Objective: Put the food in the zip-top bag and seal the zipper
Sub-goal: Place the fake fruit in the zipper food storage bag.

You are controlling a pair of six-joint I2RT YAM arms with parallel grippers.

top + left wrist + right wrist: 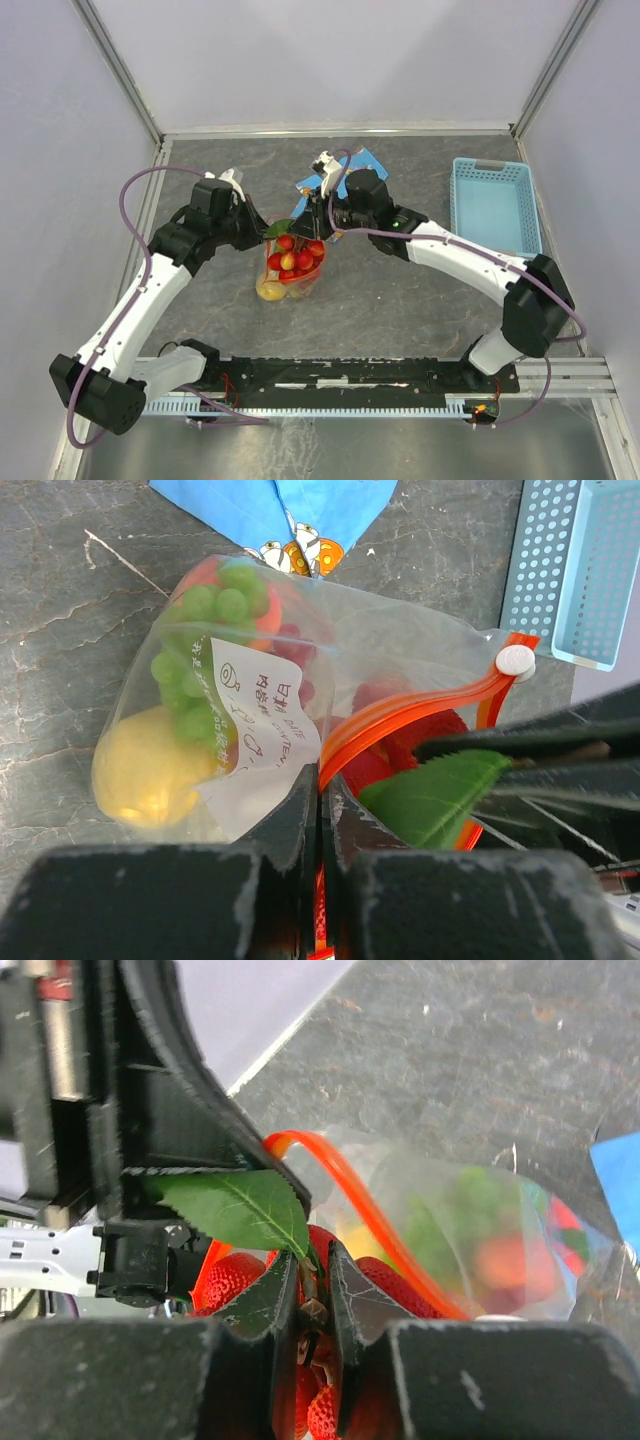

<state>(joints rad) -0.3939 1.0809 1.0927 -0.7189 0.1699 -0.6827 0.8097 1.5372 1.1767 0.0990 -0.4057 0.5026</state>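
The clear zip-top bag [291, 270] hangs open between the two grippers, over the grey table. Inside it are a yellow lemon [140, 775], green grapes [195, 640] and an orange fruit. My left gripper [322, 788] is shut on the red-orange zipper [400, 715] at the near end of the mouth, and a white slider [516, 660] sits at the far end. My right gripper [313, 1263] is shut on the stem of a bunch of red lychees [228, 1278] with a green leaf [240, 1210]. It holds the bunch in the bag's mouth, close to the left gripper [262, 232].
A blue patterned cloth [290, 510] lies on the table just behind the bag. A light-blue plastic basket [494, 205] stands at the right. Grey walls close in the table at the back and sides.
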